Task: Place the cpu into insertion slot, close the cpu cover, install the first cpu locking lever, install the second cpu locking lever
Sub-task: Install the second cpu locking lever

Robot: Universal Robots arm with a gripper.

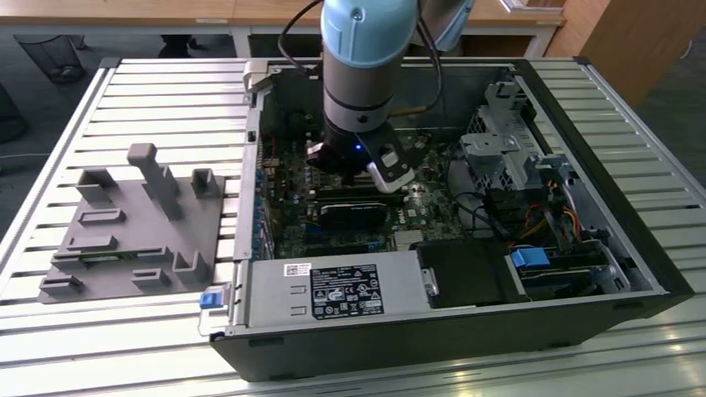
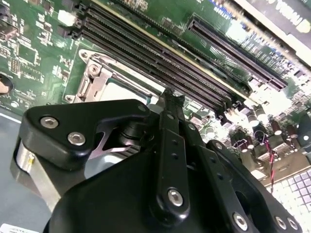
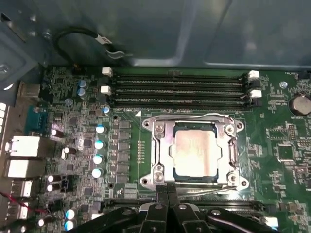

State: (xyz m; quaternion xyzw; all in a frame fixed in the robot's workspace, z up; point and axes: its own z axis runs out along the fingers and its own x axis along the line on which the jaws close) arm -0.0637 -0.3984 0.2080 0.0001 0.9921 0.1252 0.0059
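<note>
We see the cpu [image 3: 195, 154] already seated in the slot [image 3: 233, 154], with the cover [image 3: 165, 151] shut flat around it, its tan face showing through the window. Our gripper [image 3: 167, 190] hangs just at the socket's edge, jaws pressed together with nothing between them, close to a thin wire lever [image 3: 206, 189] along that side. We judge the lever springy and stiff, best pushed near its free end; the chip and pins beneath are fragile, so force belongs on the lever, not the cover.
</note>
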